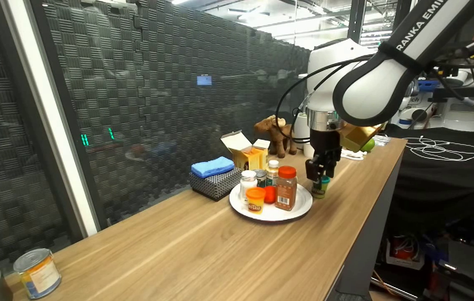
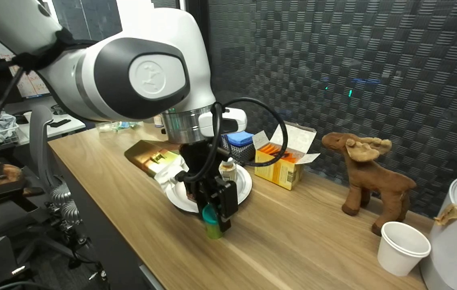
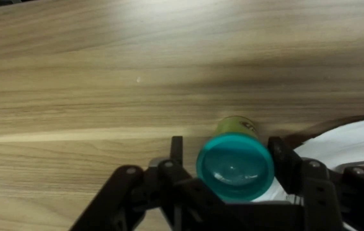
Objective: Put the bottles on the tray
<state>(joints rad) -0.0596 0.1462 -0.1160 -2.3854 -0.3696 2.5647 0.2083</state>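
A wood-grain counter (image 1: 203,251) runs alongside a wall of dark basket-weave panels (image 1: 170,83), where green digits (image 1: 85,140) glow; black cloth (image 1: 437,188) hangs beyond one long edge and bright ceiling lights (image 1: 287,31) shine above. On the counter stand a plush moose (image 2: 377,177), an open yellow carton (image 2: 273,169) and nested paper cups (image 2: 395,257). The round white plate (image 1: 274,215) carries, among others, a white bottle (image 1: 245,184) and a red-capped spice jar (image 1: 286,187). Just beside it, on the wood, a teal-lidded Play-Doh tub (image 3: 235,170) stands between the spread fingers of the gripper (image 3: 226,148); a gap shows on one side, contact on the other cannot be told
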